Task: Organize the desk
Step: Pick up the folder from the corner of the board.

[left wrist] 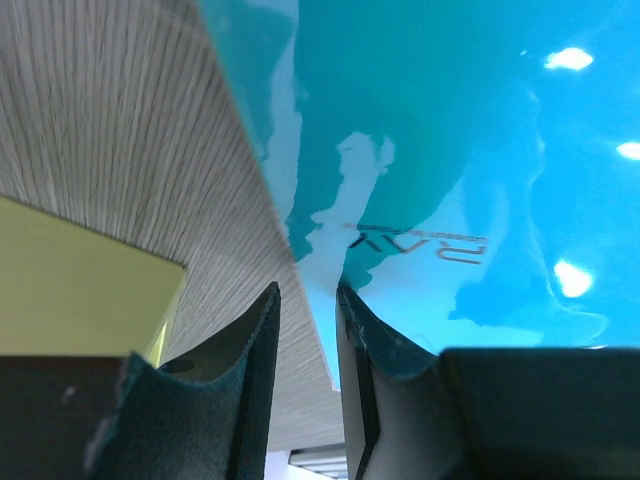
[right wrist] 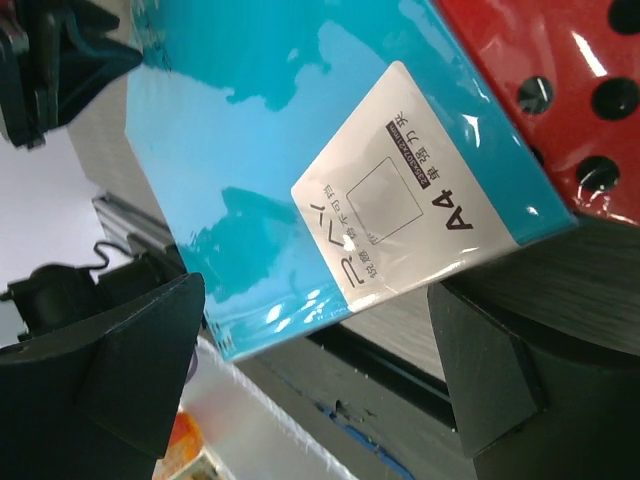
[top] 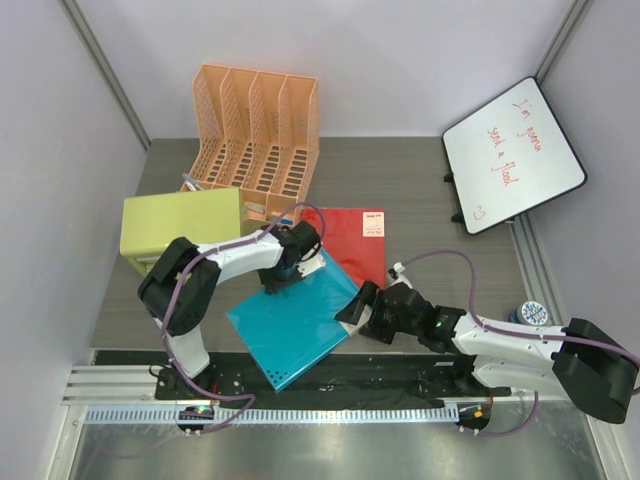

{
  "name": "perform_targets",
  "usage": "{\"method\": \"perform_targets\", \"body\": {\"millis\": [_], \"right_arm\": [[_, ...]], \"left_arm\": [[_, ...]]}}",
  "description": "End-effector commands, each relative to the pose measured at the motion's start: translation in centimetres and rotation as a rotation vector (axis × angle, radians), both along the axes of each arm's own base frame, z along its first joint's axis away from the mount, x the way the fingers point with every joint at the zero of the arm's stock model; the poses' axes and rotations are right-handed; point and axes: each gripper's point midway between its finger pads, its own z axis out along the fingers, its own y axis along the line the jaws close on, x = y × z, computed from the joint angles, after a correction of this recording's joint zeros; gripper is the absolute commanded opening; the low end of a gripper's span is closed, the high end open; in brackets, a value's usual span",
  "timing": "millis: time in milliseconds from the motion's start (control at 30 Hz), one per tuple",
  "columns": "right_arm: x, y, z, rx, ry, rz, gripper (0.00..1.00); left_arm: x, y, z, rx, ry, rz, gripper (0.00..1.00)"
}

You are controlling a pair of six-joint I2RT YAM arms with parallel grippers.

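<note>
A glossy teal folder (top: 295, 320) lies on the dark grey wood-grain desk (top: 400, 180), its near corner over the black front strip. My left gripper (top: 281, 277) sits at the folder's far left edge. In the left wrist view its jaws (left wrist: 308, 290) stand a narrow gap apart, one finger over the folder (left wrist: 450, 150) and the other over the bare desk (left wrist: 120, 120). My right gripper (top: 357, 304) is wide open at the folder's right corner. In the right wrist view (right wrist: 318, 300) the folder's white A4 label (right wrist: 400, 200) lies between the fingers, untouched.
A red folder (top: 352, 238) lies partly under the teal one. An orange mesh file rack (top: 255, 130) stands at the back and a lime-green cabinet (top: 180, 230) at the left. A whiteboard (top: 513, 155) leans at the right, and a small blue-white round thing (top: 532, 312) sits near the right rail.
</note>
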Motion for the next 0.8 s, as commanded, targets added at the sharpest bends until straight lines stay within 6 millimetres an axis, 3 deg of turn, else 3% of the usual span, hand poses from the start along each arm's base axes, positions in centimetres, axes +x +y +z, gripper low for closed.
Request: {"method": "perform_targets", "body": {"millis": [0,133,367,467,600,667,767], "right_arm": [[4.0,-3.9,-1.5,-0.188,-0.09,-0.198,1.0],[5.3,-5.2,-2.0,-0.207,-0.083,-0.246,1.0],[9.1,-7.1,0.3,-0.216,-0.142,-0.313,1.0],[7.9,-7.6,-0.2,-0.213,-0.106,-0.309,1.0],[5.4,-8.2,-1.1,-0.188,-0.055,-0.297,1.0],[4.3,-7.9,-0.8,-0.168,-0.033,-0.269,1.0],[2.0,-7.0,-1.0,-0.146,0.038,-0.202,1.0]], "left_arm": [[-0.3,-3.8,-1.0,-0.117,0.042,0.006,0.3],[-0.6,-6.0,-0.7,-0.153,0.05,-0.023,0.3],[-2.8,-9.8,0.6,-0.243,0.108,-0.05,0.3],[-4.6,-10.9,1.3,-0.285,0.166,-0.059,0.3],[-6.0,-10.7,2.4,-0.317,0.203,-0.07,0.3],[-5.7,-10.1,3.7,-0.328,0.185,-0.079,0.29],[-3.3,-8.2,5.9,-0.354,0.125,-0.029,0.29]]}}
